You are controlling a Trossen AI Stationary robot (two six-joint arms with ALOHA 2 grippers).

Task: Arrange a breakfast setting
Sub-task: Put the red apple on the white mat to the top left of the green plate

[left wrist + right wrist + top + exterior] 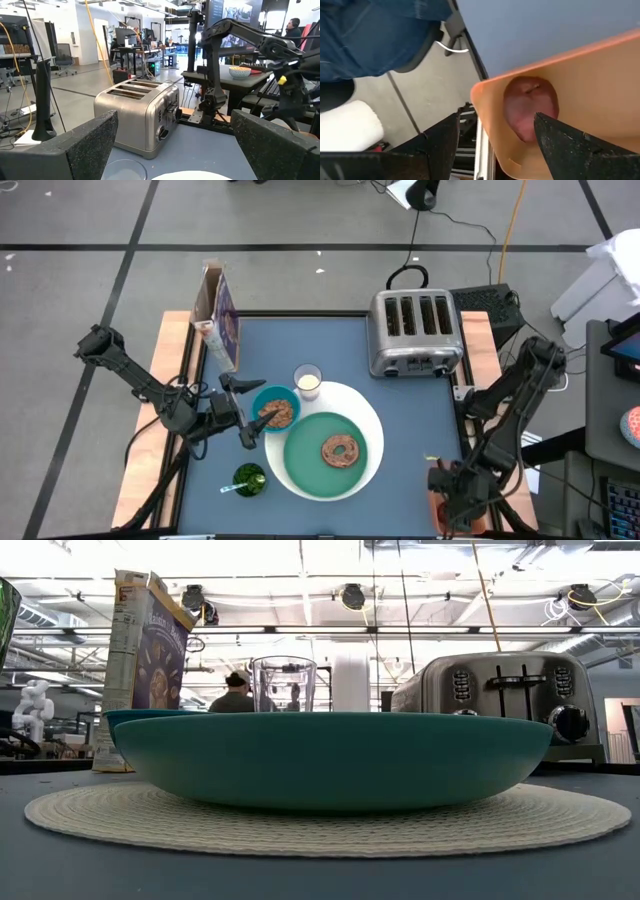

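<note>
A brown bagel lies on the teal plate, which rests on a larger white round placemat that looks woven in the low view. To their left are a small teal bowl with cereal, a glass of milk and the upright purple cereal box. My left gripper is open and level, just left of the bowl. A red apple sits in the orange bin at the table's near right corner. My right gripper hangs open above it, tipped down.
A steel toaster stands at the far right of the blue table. A small green dish with a pale handle sticking out sits near the front edge, left of the plate. Beyond the corner by the apple, the floor drops away.
</note>
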